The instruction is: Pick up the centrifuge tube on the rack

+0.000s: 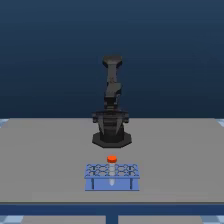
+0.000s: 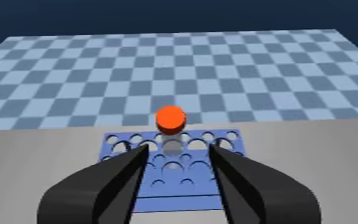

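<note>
The centrifuge tube [image 1: 111, 160] stands upright in a hole near the far middle of the light-blue rack [image 1: 100, 184], its orange-red cap above the grid. In the wrist view the tube [image 2: 171, 119] shows its cap and pale body rising from the rack [image 2: 184, 204]. My gripper [image 2: 179, 146] is open, its two dark fingers [image 2: 122, 175] spread over the rack, one on each side of the tube's line, with the fingertips just short of the cap and not touching it. In the exterior view the dark arm [image 1: 112, 100] stands folded behind the rack; its gripper is discernible there.
The rack sits near the front edge of a grey table [image 1: 40, 150], right in front of the arm's base [image 1: 112, 137]. Beyond the table edge the wrist view shows a blue checkered floor [image 2: 175, 65].
</note>
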Tool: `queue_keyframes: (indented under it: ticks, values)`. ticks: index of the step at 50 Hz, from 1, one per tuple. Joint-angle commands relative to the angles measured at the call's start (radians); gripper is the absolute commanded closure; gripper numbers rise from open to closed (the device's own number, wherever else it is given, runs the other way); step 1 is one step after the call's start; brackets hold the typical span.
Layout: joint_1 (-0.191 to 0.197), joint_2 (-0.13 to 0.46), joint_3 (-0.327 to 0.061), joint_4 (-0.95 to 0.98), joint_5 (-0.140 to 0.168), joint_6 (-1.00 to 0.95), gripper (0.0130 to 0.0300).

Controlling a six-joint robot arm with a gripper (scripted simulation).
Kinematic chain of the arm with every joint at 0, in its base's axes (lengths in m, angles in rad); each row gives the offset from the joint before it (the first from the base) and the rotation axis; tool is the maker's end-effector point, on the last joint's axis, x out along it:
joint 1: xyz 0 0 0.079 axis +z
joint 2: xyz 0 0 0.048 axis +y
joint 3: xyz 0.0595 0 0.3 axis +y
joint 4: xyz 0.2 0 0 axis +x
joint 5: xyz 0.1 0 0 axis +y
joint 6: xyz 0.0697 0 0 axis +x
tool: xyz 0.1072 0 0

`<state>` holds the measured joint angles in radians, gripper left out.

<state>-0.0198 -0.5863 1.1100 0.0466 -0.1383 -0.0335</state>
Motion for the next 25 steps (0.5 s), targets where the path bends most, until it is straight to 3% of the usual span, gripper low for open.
queue_keyframes:
  ticks: [1,5,8,10,13,15,18,25]
  values:
    - [0.006,0.065,-0.042,0.000,-0.012,-0.003,0.0130]
    - [0.008,0.099,-0.064,-0.001,-0.012,-0.003,0.0130]
    - [0.011,0.162,-0.109,-0.004,-0.007,-0.001,0.0130]
    - [0.011,0.162,-0.109,-0.004,-0.007,-0.001,0.0130]
    - [0.014,0.217,-0.152,-0.007,0.002,0.000,0.0130]
    - [0.014,0.217,-0.152,-0.007,0.002,0.000,0.0130]
    - [0.016,0.265,-0.193,-0.013,0.014,0.004,0.0130]
    - [0.017,0.306,-0.230,-0.021,0.028,0.011,0.0130]
